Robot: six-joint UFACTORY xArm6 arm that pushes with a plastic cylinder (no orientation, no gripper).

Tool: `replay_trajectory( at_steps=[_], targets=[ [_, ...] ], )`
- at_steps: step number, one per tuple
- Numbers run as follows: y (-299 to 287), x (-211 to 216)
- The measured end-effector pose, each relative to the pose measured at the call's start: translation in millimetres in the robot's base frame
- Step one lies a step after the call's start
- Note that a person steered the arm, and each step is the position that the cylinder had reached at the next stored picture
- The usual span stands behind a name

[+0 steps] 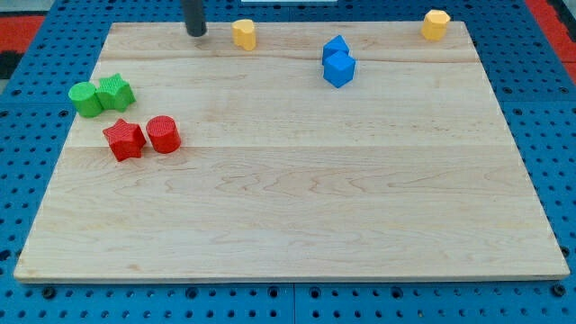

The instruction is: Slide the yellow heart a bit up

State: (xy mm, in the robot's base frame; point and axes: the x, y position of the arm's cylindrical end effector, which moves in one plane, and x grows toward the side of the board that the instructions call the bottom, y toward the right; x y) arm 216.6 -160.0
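The yellow heart [244,33] stands near the board's top edge, left of centre. My tip [196,33] rests on the board just to the left of the heart, at about the same height in the view, with a small gap between them. A second yellow block [436,24], roughly hexagonal, sits at the top right corner of the wooden board [297,207].
Two blue blocks [335,47] [339,69] touch each other right of the heart. A green cylinder [86,99] and green star [115,91] sit at the left edge. A red star [123,139] and red cylinder [164,134] lie below them.
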Motion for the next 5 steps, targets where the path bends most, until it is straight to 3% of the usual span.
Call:
replay_trajectory(
  at_steps=[3,5],
  targets=[
    [3,35],
    [33,37]
  ],
)
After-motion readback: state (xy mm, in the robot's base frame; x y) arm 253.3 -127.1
